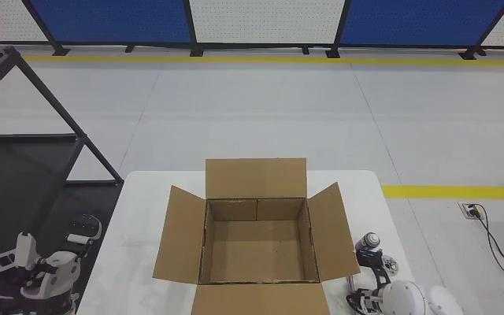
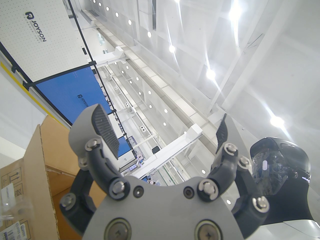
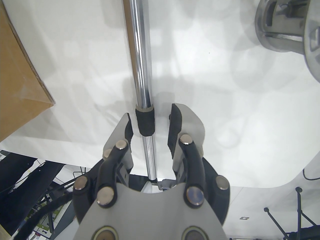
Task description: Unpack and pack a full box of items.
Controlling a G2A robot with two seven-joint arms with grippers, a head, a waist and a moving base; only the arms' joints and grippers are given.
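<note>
An open cardboard box point(image 1: 256, 250) stands in the middle of the white table point(image 1: 138, 213), flaps spread and nothing inside. A chrome rod point(image 3: 137, 51) with a black band lies on the table beside the box's right flap point(image 3: 17, 81). My right gripper point(image 3: 151, 126) is open astride the band, one fingertip point(image 3: 175, 123) standing clear of it. In the top view the right gripper point(image 1: 367, 298) sits at the table's front right corner. My left gripper point(image 2: 163, 131) is open and holds nothing, pointing up at the ceiling beside a box flap point(image 2: 37, 176).
A round metal part point(image 1: 368, 242) stands on the table just beyond the right gripper, seen also as a grey drum point(image 3: 287, 13). The left arm point(image 1: 39, 276) hangs off the table's front left, near a dark frame point(image 1: 47, 118).
</note>
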